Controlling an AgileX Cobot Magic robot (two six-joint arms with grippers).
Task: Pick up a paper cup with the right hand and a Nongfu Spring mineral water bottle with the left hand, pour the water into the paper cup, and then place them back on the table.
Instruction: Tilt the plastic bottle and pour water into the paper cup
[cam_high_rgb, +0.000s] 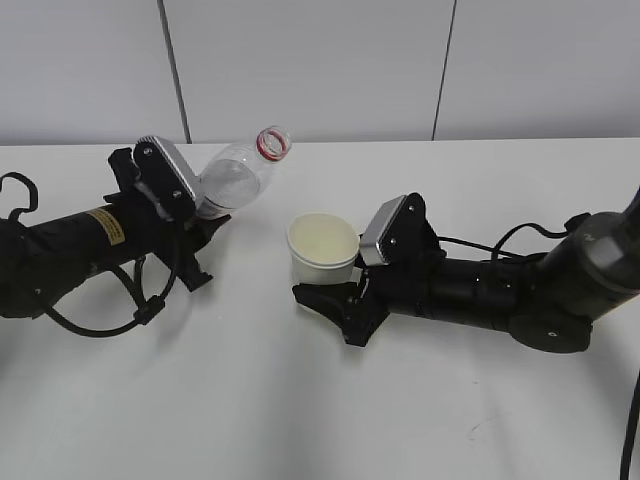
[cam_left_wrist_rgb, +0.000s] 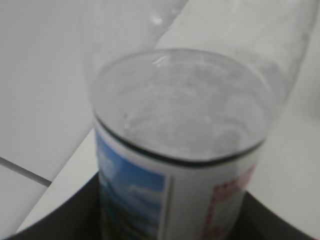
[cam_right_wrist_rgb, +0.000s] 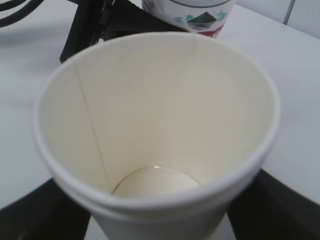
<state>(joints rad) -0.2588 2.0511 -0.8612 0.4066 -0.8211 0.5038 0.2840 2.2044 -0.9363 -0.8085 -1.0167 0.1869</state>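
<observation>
Bottle (cam_high_rgb: 235, 175) clear glossy plastic, paper label; cup (cam_high_rgb: 322, 245) matt cream paper; table (cam_high_rgb: 300, 400) smooth white; grippers matt black.

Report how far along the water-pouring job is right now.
Done: both pickups. The right hand grips the paper cup, and the left hand grips the Nongfu Spring mineral water bottle.

In hand: the bottle is tilted with its open mouth toward the cup but not yet over it. The right wrist view shows no clear water in the cup.

Left: pour, then set both back on the table.
</observation>
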